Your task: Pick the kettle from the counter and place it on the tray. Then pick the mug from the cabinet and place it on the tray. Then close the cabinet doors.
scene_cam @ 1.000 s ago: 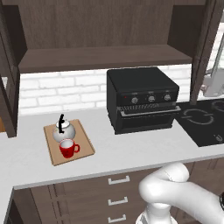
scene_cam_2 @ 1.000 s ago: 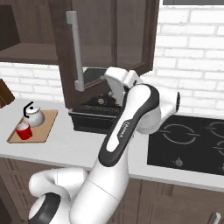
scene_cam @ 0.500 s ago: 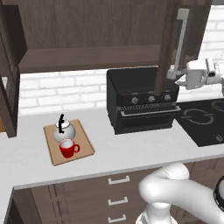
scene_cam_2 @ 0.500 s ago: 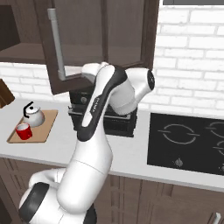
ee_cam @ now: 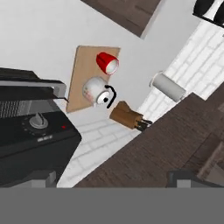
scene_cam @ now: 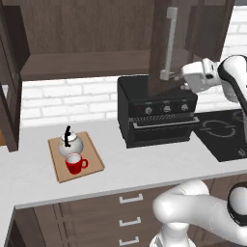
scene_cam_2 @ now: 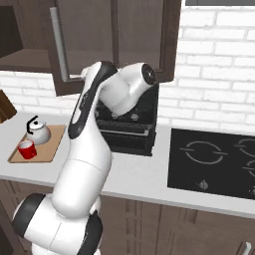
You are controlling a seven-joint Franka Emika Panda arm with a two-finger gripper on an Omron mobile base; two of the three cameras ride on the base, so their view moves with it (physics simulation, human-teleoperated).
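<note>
The gripper [scene_cam: 171, 75] is at the lower end of the silver bar handle [scene_cam: 170, 41] of one cabinet door [scene_cam: 166, 46], its jaws spread apart with nothing between them. Just below it sits one black oven [scene_cam: 157, 116]. Well to its left and lower on the counter [scene_cam: 144, 164], one tray [scene_cam: 75, 156] carries one kettle [scene_cam: 70, 144] and one mug [scene_cam: 75, 164].

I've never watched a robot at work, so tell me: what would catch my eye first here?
Probably the big white arm reaching up with its open gripper by the silver bar handle of a dark cabinet door that stands out above the black oven. Next, the bright red mug and the small round kettle, together on the wooden tray at the counter's left.
</note>
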